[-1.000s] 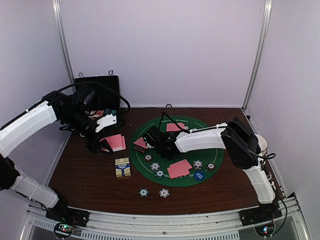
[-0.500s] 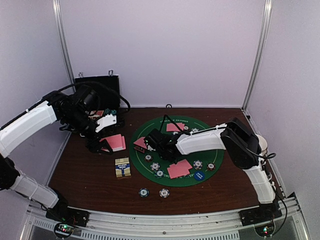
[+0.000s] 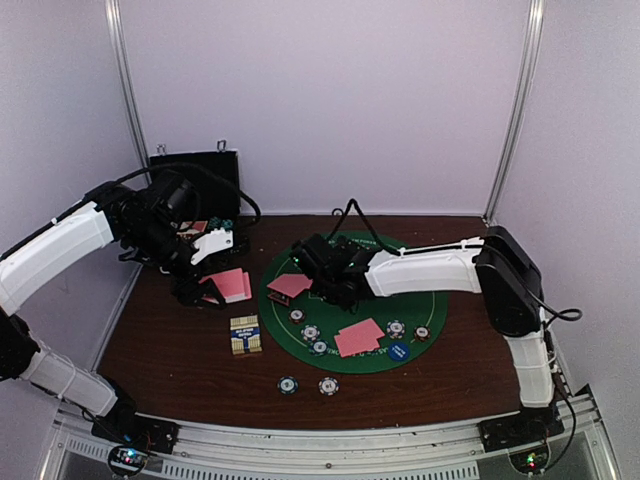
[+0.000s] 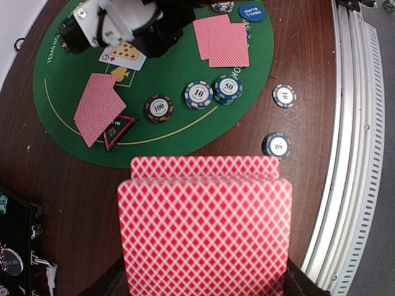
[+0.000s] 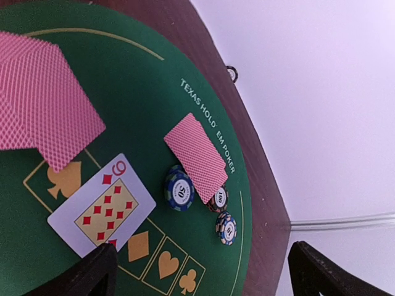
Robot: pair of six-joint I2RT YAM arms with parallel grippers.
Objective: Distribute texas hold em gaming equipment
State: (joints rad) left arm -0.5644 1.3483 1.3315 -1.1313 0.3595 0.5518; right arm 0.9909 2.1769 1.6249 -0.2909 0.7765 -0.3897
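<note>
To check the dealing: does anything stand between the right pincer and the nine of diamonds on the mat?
Nothing visible. The right pincer hangs open over the nine of diamonds, which lies face up, uncovered, on the green mat.

Face-up card (image 5: pixel 102 206) on mat (image 5: pixel 142 86); card box (image 3: pixel 245 334) left of mat.

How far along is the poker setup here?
Done: three face-down hands and chips on the green mat, nine of diamonds face up below the open right end effector. In hand: the left end effector grips the deck. Left: likely more board cards; two chips sit off the mat.
</note>
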